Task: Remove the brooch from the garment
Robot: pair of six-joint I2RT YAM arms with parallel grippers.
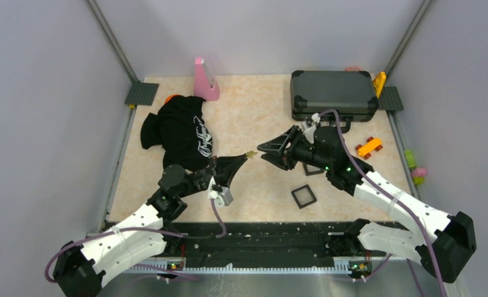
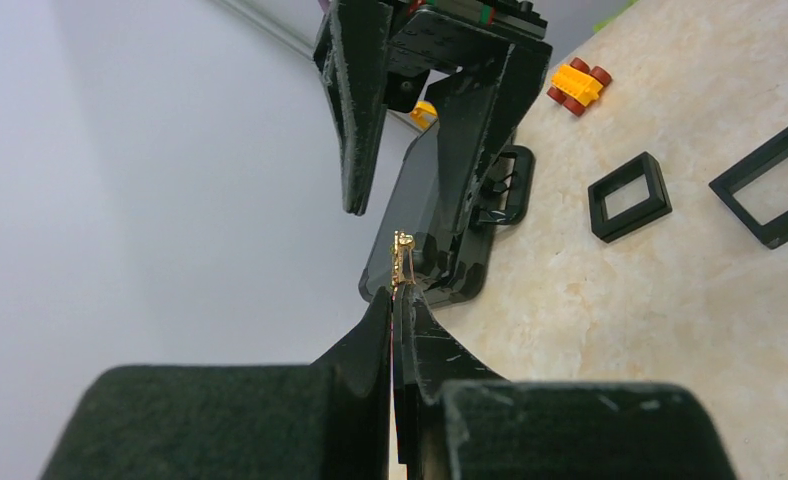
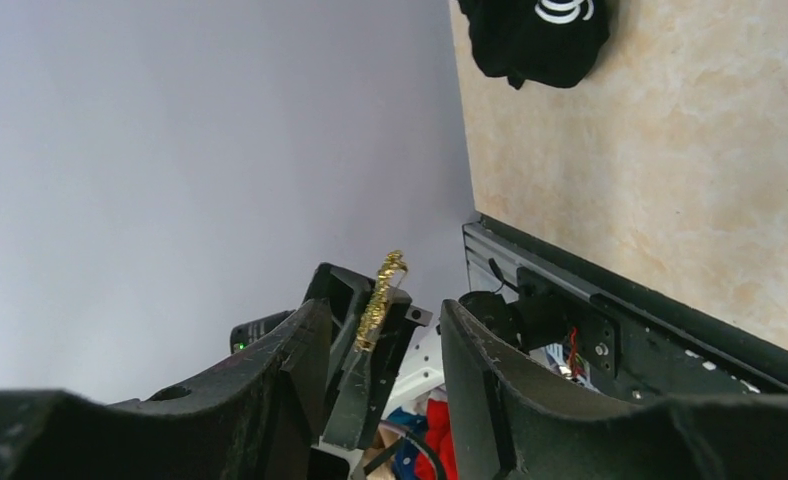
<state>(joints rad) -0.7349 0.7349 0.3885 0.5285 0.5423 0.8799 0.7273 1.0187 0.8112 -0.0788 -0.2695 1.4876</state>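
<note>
Gold brooch [image 2: 402, 260] in left jaws, off garment [image 1: 183, 133]

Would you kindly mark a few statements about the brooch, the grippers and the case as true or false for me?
1. The left gripper is shut on the brooch. True.
2. The brooch is pinned to the garment. False: it is held clear of the garment, above the table.
3. The right gripper is open. True.
4. The dark case has its lid open. False: the lid is closed.
</note>
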